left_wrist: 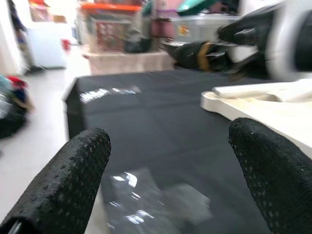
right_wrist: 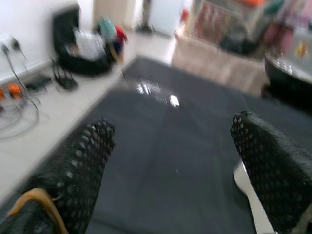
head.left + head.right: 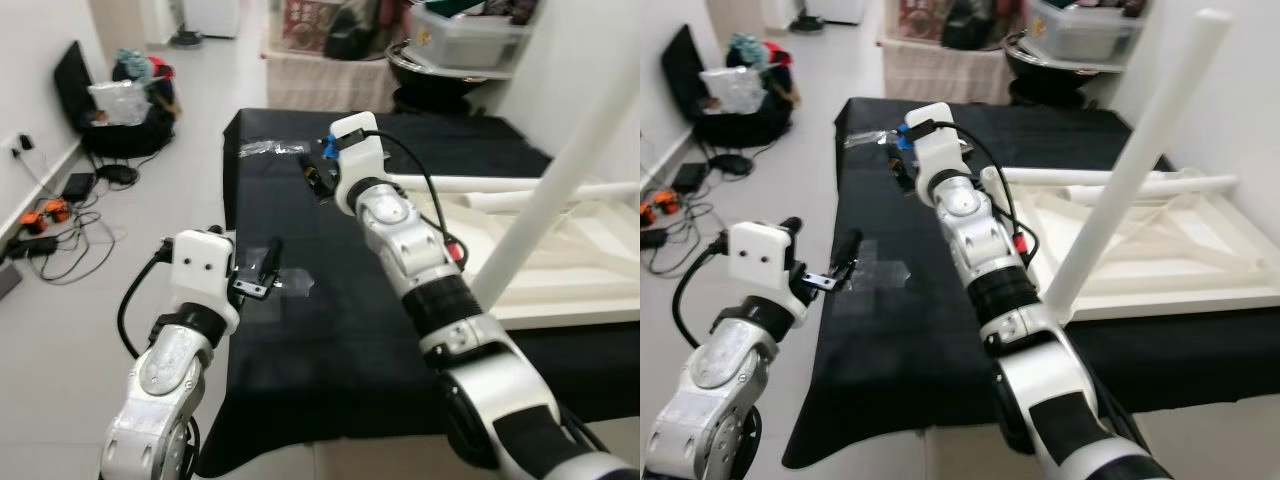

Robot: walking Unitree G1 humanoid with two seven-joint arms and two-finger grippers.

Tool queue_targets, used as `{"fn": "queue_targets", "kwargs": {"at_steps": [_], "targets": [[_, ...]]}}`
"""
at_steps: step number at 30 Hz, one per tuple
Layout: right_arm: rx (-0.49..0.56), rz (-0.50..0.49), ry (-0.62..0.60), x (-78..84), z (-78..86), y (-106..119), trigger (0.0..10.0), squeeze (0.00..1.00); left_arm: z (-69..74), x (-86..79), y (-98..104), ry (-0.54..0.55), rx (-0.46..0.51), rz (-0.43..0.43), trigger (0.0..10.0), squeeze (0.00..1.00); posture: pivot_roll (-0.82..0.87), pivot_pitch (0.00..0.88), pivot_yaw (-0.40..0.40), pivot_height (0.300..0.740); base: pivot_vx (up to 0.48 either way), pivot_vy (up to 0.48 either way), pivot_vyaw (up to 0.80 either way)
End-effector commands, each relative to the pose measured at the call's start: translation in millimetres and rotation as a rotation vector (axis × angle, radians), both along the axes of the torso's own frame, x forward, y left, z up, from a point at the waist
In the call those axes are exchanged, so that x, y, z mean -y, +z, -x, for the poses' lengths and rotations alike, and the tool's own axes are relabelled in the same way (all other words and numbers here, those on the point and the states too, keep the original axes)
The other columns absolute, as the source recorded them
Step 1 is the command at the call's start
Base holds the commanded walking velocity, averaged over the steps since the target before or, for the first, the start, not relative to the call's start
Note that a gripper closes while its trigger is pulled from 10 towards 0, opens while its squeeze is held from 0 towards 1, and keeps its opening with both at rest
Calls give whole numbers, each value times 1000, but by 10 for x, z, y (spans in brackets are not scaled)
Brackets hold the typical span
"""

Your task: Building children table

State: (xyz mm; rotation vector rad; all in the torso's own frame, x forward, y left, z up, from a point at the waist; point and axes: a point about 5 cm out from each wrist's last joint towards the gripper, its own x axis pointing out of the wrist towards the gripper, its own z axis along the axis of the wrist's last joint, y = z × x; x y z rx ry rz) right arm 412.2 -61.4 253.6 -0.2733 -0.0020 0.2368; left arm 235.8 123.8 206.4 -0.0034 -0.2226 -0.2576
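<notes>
- Children's table top (image 3: 1160, 255), white, lies upside down on the black-covered desk (image 3: 900, 330), on the robot's right side. 1 white leg (image 3: 1130, 165) already stands up from it at a slant; 2 more loose white legs (image 3: 1120, 182) lie across its far edge.
- Right gripper (image 3: 318, 170) hovers over the far middle of the desk, near the ends of the loose legs. Jaws are wide apart in the right wrist view, nothing between them.
- Left gripper (image 3: 262, 268) sits at the desk's near left edge, above strips of clear tape. Jaws are spread wide, empty.
- Judged step: reach for the next loose leg. Advice: bring the right gripper square over the leg's end, close around the round shaft rather than its tip, and lift level so the other leg is not rolled off.
- Another clear strip (image 3: 262, 148) lies at the far left of the desk; too small to tell what it is or whether it holds anything.
- Hard to make out: the right gripper's fingertips from the head views, foreshortened behind the wrist. Right wrist view is motion-blurred.
- Leg sockets on the table top are not discernible; the upright leg's foot joint is hidden behind the right arm.
- Table top's right edge is cut off by the frame.
</notes>
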Motion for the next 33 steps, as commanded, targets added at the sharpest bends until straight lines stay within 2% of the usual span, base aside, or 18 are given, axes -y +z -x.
{"fn": "queue_targets", "kwargs": {"at_steps": [1,5,6,8,9,10,11,12,14,16,20,23,33], "targets": [[-29,-3,-35,25,-37,-28,10000,0,74,68,22,-59,-8,13,10000,0,35,200,-156,740,0,0,0],[-60,21,-53,11,-55,-82,10000,0,139,116,27,-91,-21,27,10000,0,32,218,-164,740,0,0,0],[-64,35,-77,47,-66,-97,10000,0,187,159,39,-107,-28,38,10000,0,39,248,-178,740,0,0,0],[-76,31,-107,101,-77,-118,10000,0,218,194,43,-120,-35,42,10000,0,40,255,-178,740,0,0,0],[-81,34,-155,196,-98,-114,10000,0,263,231,46,-135,-45,48,10000,0,42,274,-182,740,0,0,0],[-81,34,-155,196,-98,-114,10000,0,263,231,46,-135,-45,48,10000,0,42,274,-182,740,0,0,0],[-78,31,-229,344,-122,-91,10000,0,311,264,39,-151,-58,50,10000,0,37,294,-179,740,0,0,0],[-78,31,-229,344,-122,-91,10000,0,311,264,39,-151,-58,50,10000,0,37,294,-179,740,0,0,0],[-63,5,-405,714,-151,-31,10000,0,390,313,14,-174,-86,56,10000,0,29,318,-177,740,0,0,0],[-41,-17,-519,954,-148,9,10000,0,417,345,0,-188,-102,59,10000,0,28,324,-174,740,0,0,0],[-33,-22,-556,1038,-144,24,10000,0,438,353,4,-193,-108,60,10000,0,28,327,-169,740,0,0,0],[-68,-43,-572,1114,-136,-24,10000,0,461,346,19,-195,-117,59,10000,0,26,333,-164,740,0,0,0],[-147,-95,-533,1064,-122,-198,10000,0,490,345,25,-181,-129,52,10000,0,16,338,-158,740,0,0,0]]}}
